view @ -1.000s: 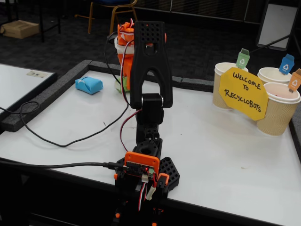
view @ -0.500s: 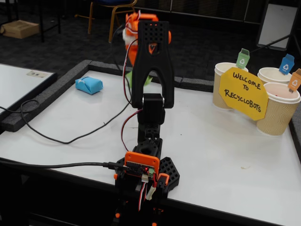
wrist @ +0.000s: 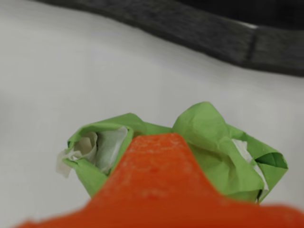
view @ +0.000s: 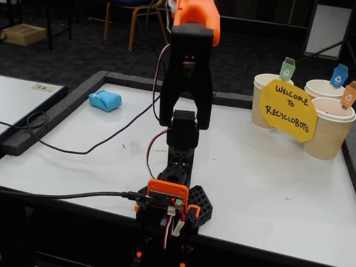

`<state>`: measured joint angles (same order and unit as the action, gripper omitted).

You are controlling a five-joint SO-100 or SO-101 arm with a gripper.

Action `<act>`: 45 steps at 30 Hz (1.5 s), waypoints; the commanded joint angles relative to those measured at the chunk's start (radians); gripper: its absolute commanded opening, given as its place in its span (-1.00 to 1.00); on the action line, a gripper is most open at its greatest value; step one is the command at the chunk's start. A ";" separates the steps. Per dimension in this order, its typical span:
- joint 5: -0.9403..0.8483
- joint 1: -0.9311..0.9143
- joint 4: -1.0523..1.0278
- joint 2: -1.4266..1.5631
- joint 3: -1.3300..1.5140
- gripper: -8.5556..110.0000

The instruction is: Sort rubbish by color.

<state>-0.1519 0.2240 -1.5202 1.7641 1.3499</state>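
Gripper (wrist: 164, 142) clamped on green paper bundle (wrist: 213, 147), cups (view: 328, 130) at 3 o'clock; loose grip could drop it en route.

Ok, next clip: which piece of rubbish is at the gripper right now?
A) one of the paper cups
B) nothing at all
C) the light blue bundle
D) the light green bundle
D: in the wrist view the light green bundle sits bunched around the orange gripper finger, while the light blue bundle lies on the table in the fixed view.

Bundle (view: 104, 100) on table (view: 267, 167) far left; cups (view: 328, 129) right, behind sign (view: 288, 110).
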 commanded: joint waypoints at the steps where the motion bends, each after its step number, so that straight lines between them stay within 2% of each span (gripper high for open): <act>1: 0.018 -0.032 -0.018 0.281 0.011 -0.86; 12: 0.018 -0.071 -0.071 0.588 0.291 -0.86; 21: 0.008 -0.069 0.043 0.836 0.543 -0.86; 28: 0.005 -0.160 0.092 1.029 0.695 -0.86; 37: -0.014 -0.195 0.121 1.150 0.804 -0.86; 45: -0.025 -0.330 0.123 1.210 0.864 -0.86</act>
<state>-0.1519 -0.0414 -1.4312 2.9360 2.2365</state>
